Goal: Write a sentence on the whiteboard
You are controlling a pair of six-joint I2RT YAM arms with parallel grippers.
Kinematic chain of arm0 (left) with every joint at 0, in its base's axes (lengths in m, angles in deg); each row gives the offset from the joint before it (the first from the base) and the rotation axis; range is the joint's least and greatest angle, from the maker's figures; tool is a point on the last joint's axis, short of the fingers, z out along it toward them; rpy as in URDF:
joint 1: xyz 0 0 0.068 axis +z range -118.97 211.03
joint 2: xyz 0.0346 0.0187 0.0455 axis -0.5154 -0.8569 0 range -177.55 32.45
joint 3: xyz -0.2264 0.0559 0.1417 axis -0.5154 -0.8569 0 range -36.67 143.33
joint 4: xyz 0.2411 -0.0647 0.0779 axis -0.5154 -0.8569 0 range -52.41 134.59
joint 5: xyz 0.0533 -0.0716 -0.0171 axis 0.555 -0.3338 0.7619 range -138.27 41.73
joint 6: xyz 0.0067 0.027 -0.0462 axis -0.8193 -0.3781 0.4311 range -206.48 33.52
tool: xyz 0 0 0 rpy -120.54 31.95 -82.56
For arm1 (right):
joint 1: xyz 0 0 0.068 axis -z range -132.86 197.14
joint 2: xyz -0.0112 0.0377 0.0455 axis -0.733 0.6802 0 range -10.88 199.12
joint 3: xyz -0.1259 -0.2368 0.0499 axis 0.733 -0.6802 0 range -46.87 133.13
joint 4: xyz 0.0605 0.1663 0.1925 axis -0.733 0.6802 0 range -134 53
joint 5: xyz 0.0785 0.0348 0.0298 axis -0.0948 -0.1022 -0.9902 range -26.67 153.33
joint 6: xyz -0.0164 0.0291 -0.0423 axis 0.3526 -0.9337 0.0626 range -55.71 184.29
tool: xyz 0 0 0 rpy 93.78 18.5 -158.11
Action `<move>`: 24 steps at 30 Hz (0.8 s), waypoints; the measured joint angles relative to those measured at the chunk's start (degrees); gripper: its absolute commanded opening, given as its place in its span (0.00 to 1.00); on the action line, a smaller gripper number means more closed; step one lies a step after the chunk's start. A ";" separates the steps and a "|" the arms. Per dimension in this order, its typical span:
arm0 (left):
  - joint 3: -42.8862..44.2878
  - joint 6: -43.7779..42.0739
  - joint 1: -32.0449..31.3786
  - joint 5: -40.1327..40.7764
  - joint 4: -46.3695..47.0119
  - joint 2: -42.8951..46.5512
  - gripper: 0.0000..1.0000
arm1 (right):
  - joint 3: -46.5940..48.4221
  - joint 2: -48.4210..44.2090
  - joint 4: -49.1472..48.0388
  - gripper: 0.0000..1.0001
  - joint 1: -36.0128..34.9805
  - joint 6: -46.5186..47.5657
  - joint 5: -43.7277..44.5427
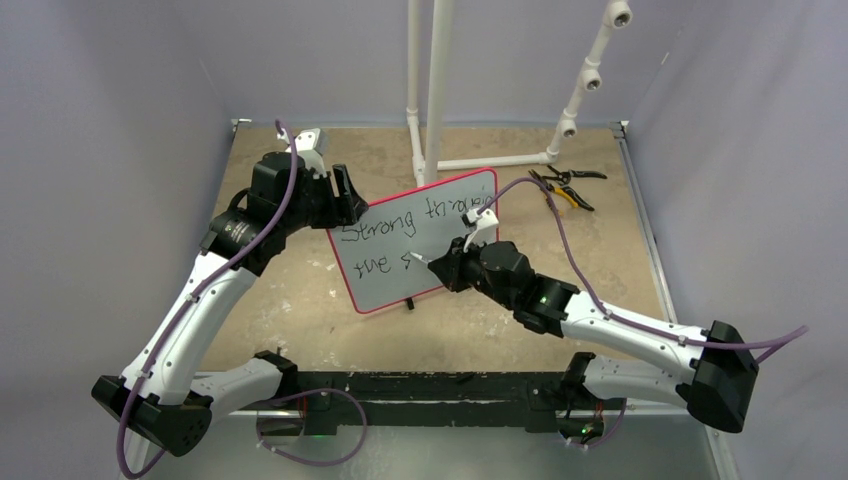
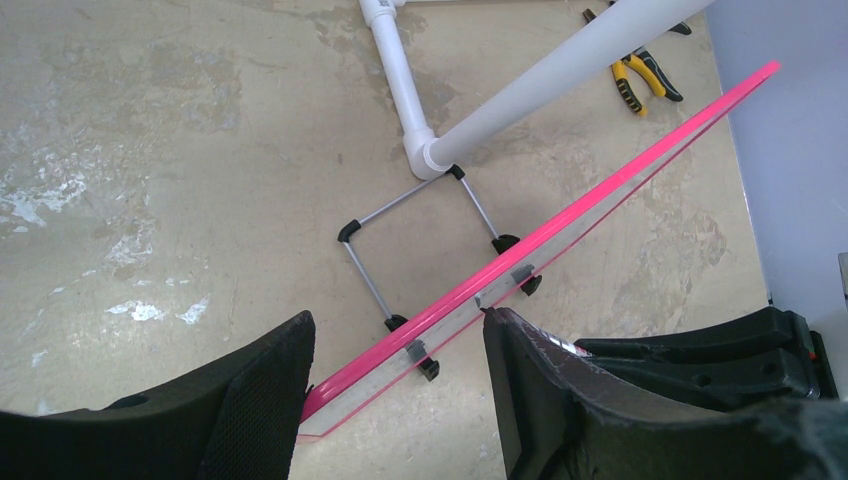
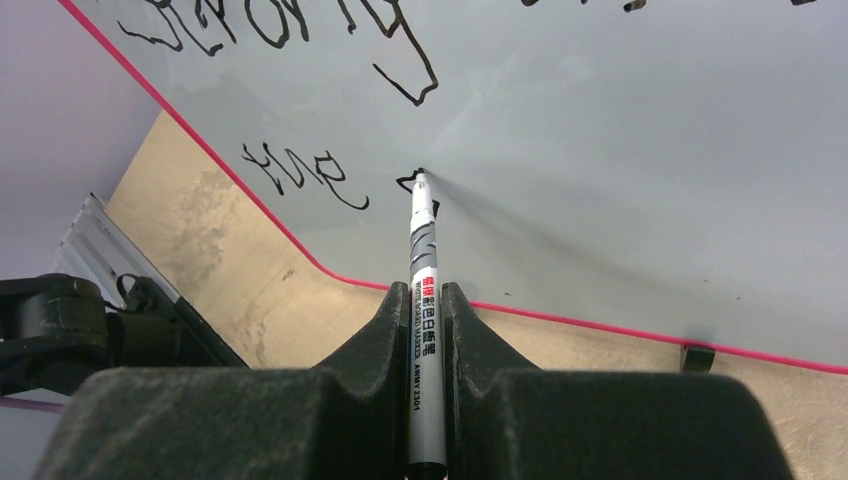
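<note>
The whiteboard [image 1: 395, 280], pale with a thin red border, stands tilted at mid-table. The sentence [image 1: 385, 228] is in black, with "Strong throu…" on top and "the s" below; the lower line is still being written. My left gripper [image 1: 345, 200] is at the board's upper left end. In the left wrist view the whiteboard [image 2: 560, 215] runs slantwise between the left gripper's [image 2: 395, 330] wide-set fingers, and both touch it. My right gripper [image 3: 424, 295] is shut on a white marker [image 3: 423, 250]. The marker's tip rests on the whiteboard [image 3: 620, 180] at the last stroke of the lower line.
A white PVC pipe frame [image 1: 435, 90] rises just behind the board, close to its top edge. Yellow-handled pliers [image 1: 565, 185] lie at the back right. The board's wire stand [image 2: 420, 240] rests on the table behind it. Grey walls enclose the table.
</note>
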 measured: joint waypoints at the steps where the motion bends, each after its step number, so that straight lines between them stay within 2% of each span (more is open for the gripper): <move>1: 0.00 0.00 0.00 0.00 0.00 0.00 0.61 | 0.00 0.04 0.13 0.00 0.00 0.00 0.00; 24: 0.00 0.00 0.02 0.00 0.02 0.00 0.62 | 0.00 0.39 3.23 0.00 -0.28 -2.71 2.56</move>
